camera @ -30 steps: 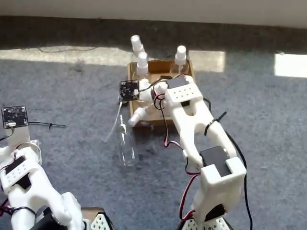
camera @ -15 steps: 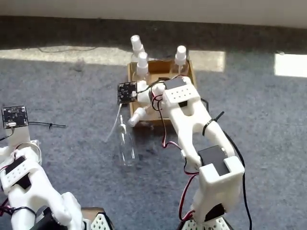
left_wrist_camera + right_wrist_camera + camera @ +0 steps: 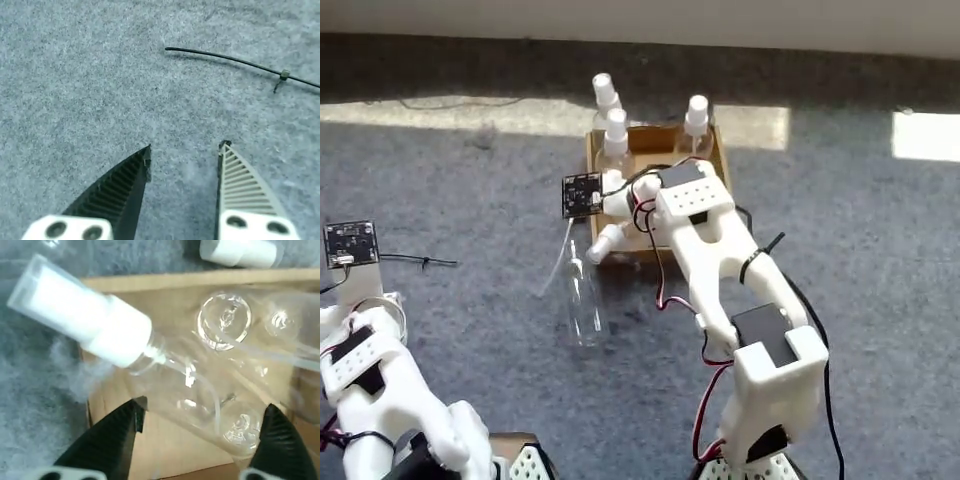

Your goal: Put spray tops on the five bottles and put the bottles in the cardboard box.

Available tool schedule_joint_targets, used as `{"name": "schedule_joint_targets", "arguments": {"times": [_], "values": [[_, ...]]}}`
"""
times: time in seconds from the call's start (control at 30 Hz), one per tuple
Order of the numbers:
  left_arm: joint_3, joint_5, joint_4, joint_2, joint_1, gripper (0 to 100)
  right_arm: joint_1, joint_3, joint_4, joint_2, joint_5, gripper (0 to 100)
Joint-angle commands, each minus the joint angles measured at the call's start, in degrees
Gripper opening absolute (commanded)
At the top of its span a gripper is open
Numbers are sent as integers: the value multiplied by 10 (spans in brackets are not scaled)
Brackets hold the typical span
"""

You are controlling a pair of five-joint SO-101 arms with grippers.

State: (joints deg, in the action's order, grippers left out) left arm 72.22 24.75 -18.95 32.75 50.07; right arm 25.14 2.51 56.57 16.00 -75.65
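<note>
The grey desk [image 3: 470, 200] carries the box [image 3: 720, 152] at upper centre of the high view, with three capped bottles [image 3: 617, 135] standing at its far rim. The right claw [image 3: 205, 407] hangs wide open over a tilted bottle [image 3: 150, 355] that leans across the box's near-left edge, and another bottle [image 3: 582, 295] lies flat just below. At lower left, the left claw [image 3: 185, 147] hangs part open over bare desk near a cable tie [image 3: 225, 60].

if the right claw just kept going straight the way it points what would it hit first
Probably the tilted bottle with its spray top, leaning in the cardboard box straight ahead of the open right claw, though depth is unclear.
</note>
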Motion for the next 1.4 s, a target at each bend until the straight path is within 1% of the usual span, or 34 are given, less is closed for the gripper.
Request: {"name": "schedule_joint_targets", "arguments": {"times": [0.0, 0.07, 1.07, 1.13, 1.37], "values": [[-4, 4, 11, 3, -7, 207, 7, -27, -8, -10, -3, 245], [-4, 4, 11, 3, -7, 207, 7, -27, -8, -10, -3, 231], [-4, 3, 11, 3, -7, 207, 9, -30, -3, -19, 5, 228], [-5, 3, 11, 3, -7, 207, 15, -29, -3, -33, 25, 228], [-5, 2, 11, 3, -7, 207, 29, -25, -4, -90, 29, 228]]}}
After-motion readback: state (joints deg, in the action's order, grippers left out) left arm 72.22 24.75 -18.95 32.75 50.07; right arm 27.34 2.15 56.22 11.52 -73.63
